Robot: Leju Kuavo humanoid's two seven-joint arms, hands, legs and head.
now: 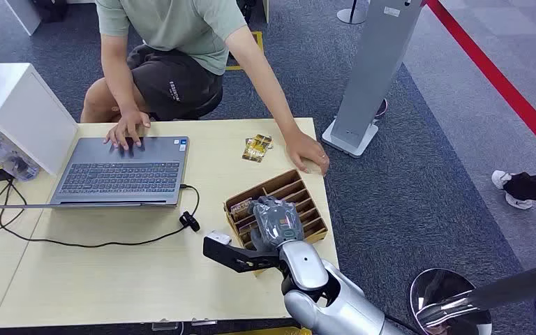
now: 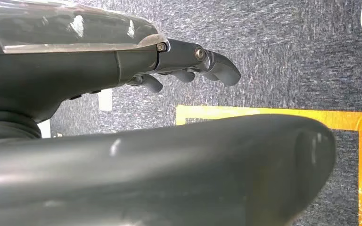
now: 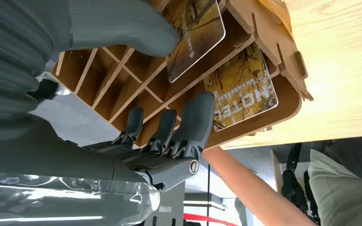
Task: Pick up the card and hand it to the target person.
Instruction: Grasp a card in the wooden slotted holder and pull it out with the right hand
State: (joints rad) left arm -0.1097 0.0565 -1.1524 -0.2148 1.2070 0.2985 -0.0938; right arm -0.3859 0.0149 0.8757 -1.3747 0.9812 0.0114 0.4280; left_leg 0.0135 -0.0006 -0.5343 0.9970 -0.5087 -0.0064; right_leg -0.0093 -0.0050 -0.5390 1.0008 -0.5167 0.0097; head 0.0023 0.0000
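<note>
Item 1: right hand [image 1: 273, 222], hovering over the near end of the wooden card rack [image 1: 314, 209] on the table [image 1: 98, 279]. In the right wrist view the thumb [image 3: 132, 28] is lying against the face of 1 card [image 3: 195, 40] standing in a slot, while the fingers [image 3: 195, 120] are reaching spread over the rack's slots, beside a 2nd card [image 3: 242, 89] printed HOTEL. The fingers are apart and not closing on anything; nothing is being held yet, as far as the frames show.

Item 2: left hand [image 2: 188, 66], hanging over carpet, fingers loosely curled, holding nothing.

Item 3: target person [image 1: 174, 42], sitting beyond the hand across the table, 1 hand [image 1: 308, 155] resting on the table edge just past the rack, the other [image 1: 127, 131] on a laptop [image 1: 122, 171]. A few loose cards [image 1: 257, 148] are lying beyond the rack.

Risks, as judged: the thumb is pressing a card flat with no finger opposing it, so closing may slide the card deeper or tip it against the divider. The fingers are sitting over the slots and may clamp the rack itself, dragging it toward the table edge. The 2 cards are lying close together; both may lift at once.
</note>
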